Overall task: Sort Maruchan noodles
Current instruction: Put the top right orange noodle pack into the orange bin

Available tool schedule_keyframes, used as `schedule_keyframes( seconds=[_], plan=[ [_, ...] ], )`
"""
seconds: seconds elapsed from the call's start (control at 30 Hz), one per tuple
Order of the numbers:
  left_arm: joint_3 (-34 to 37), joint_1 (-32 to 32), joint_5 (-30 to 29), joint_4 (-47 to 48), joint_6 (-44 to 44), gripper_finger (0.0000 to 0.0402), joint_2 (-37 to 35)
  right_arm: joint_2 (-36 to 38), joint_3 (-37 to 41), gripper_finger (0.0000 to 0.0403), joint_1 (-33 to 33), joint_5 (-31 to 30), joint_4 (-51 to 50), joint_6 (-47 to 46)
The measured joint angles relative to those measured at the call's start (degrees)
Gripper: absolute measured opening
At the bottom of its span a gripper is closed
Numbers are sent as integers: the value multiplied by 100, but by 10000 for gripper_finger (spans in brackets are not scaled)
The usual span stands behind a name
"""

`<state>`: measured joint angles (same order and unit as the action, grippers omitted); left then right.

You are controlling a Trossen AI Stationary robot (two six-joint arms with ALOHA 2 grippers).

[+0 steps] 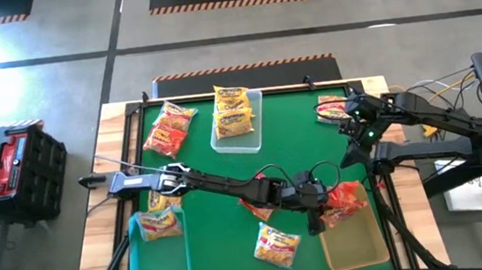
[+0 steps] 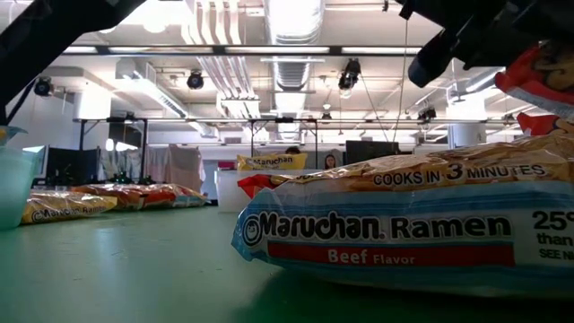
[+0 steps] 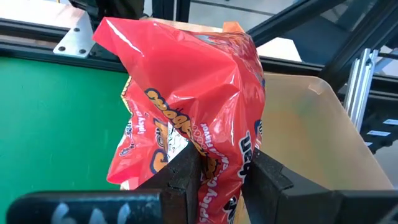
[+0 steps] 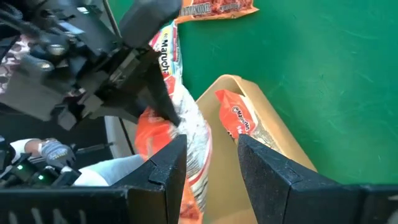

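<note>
Left gripper [image 3: 224, 158] was at the front right of the table, its fingers clamped narrow on a red noodle packet [image 3: 186, 81]. The crinkled packet hung just over the far edge of the tan bin [image 3: 311, 137]. From above, the left arm stretched right across the green mat [image 1: 200, 174] to get there. One more red packet [image 4: 236, 118] lay inside that tan bin.

The right gripper [image 1: 354, 142] hovered behind the bin by the right edge, fingers partly apart with nothing between them. A packet [image 1: 332, 108] lay just behind it.

A yellow packet [image 1: 275, 242] sat on the mat beside the tan bin. Yellow packets [image 1: 232, 109] filled the clear bin [image 1: 258, 124] at the back, and red ones [image 1: 169, 128] lay beside it. The teal bin [image 1: 161, 267] at the front left held another packet [image 1: 159, 221].
</note>
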<state>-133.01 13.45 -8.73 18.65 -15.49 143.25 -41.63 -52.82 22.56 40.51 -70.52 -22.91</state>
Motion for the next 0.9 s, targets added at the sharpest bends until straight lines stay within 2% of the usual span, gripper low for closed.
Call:
schedule_keyframes(
  seconds=[0.47, 0.73, 0.9],
  plan=[
    [42, -5, -30, 88, -44, 81, 26, -2, 2, 134, -3, -8, 0, 196],
    [42, -24, -35, 71, -67, 136, 139, -13, 0, 134, -3, -11, 2, 336],
    [42, -37, -499, 79, -172, 163, 192, -13, 2, 134, -3, -15, 0, 340]
  ],
)
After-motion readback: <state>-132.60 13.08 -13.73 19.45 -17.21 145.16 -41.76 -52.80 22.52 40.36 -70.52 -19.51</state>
